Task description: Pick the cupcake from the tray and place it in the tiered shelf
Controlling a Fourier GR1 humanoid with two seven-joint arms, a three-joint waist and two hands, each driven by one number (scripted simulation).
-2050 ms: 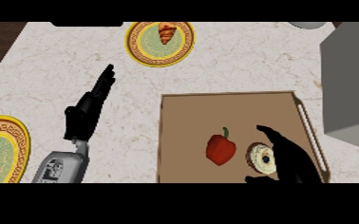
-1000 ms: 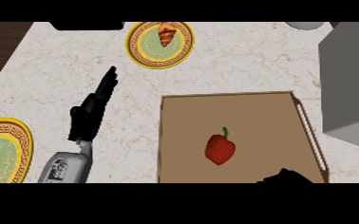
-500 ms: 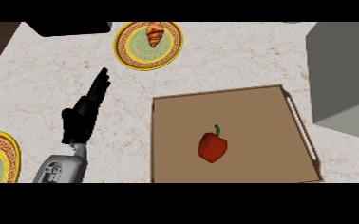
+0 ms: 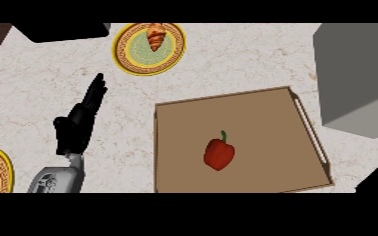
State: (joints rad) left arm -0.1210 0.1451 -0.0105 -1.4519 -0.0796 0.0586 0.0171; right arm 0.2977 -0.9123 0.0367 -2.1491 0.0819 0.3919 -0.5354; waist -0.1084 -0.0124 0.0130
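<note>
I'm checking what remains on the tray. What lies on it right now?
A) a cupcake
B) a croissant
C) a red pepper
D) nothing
C: only a red pepper lies on the tray; the croissant sits on the plate farther back, and no cupcake is in view.
</note>
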